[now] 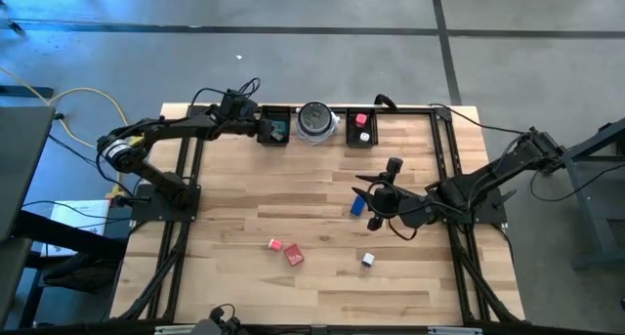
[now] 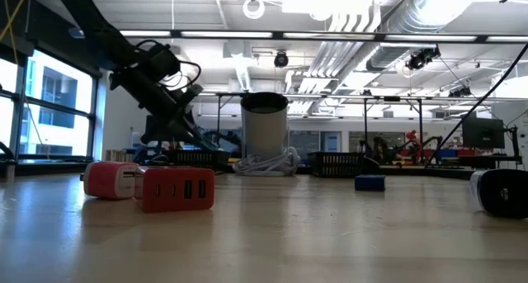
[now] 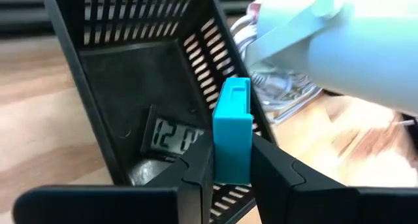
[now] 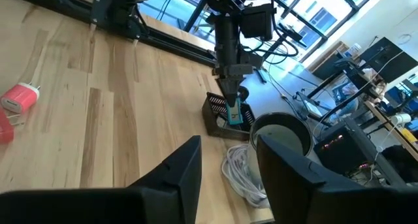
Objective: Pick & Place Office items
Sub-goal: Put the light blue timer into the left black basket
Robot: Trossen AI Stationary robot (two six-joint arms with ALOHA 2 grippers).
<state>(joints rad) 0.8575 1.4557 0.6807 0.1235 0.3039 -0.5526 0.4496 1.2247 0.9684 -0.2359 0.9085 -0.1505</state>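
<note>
My left gripper (image 3: 232,160) is at the table's far edge, shut on a teal block (image 3: 232,129) over the left black tray (image 1: 273,130). A small display piece (image 3: 171,136) lies on that tray's floor. The right black tray (image 1: 361,128) holds a red piece (image 1: 361,119) and a white piece (image 1: 364,137). My right gripper (image 4: 227,162) hovers open over the table's middle right, beside a blue block (image 1: 358,205), with nothing between its fingers. Two red pieces (image 1: 285,250) and a black-and-white piece (image 1: 368,260) lie nearer the front. My left gripper pinches the teal block's near end (image 3: 231,172) between its two fingers, one on each broad side. The fingers come slanting down from the table's left. The block sticks out past the fingertips over the tray's inside; whether it touches the tray floor I cannot tell.
A tall white open-topped cylinder (image 1: 315,120) with a coiled white cord (image 4: 241,168) at its foot stands between the two trays. A dark frame rail (image 1: 444,169) runs along the table's right side and another along the left (image 1: 186,179). Bare wood lies in the table's middle and front.
</note>
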